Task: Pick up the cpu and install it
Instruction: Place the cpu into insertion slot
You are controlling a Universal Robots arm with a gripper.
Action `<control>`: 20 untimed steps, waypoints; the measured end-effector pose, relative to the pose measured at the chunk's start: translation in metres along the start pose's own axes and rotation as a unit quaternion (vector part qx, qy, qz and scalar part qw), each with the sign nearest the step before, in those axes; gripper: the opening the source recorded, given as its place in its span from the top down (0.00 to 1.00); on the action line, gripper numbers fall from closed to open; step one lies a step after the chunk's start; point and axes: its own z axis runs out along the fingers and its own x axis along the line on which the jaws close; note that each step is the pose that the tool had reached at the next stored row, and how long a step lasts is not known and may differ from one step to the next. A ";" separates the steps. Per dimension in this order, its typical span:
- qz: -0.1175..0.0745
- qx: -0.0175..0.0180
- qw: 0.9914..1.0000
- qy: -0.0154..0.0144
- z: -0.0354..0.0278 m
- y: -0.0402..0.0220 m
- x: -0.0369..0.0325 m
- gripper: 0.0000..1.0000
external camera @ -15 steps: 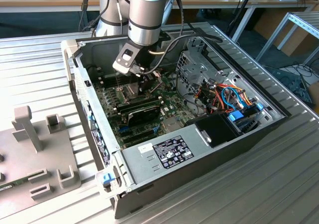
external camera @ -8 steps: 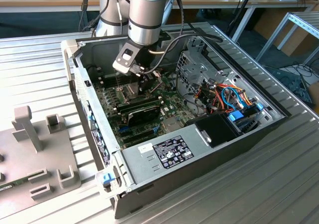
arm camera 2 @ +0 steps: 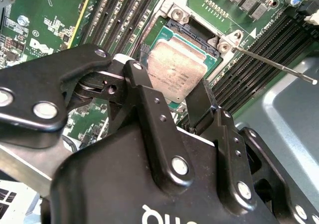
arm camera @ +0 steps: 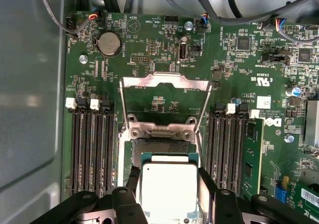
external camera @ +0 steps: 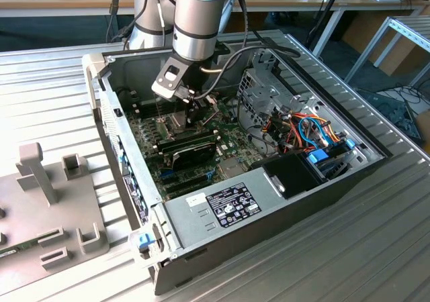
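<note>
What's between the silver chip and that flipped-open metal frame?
In the first wrist view: the socket's exposed dark bed and a metal bracket, between cpu and frame.

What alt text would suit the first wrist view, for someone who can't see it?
Two black jaws hold a square, silver-topped cpu over the open socket of a green motherboard. The socket's hinged metal frame is swung open, and black memory slots run along both sides.

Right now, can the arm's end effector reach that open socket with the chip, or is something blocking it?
Probably yes. The end effector grips the cpu close over the socket, whose metal frame is swung back, leaving the contacts uncovered. Nothing seems to lie between them.
</note>
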 end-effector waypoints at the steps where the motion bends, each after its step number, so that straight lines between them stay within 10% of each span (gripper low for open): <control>1: 0.000 0.000 1.000 0.000 0.0001 0.0001 0.0001 0.45; 20: 0.000 0.005 1.000 -0.001 0.0120 0.0035 0.0024 0.45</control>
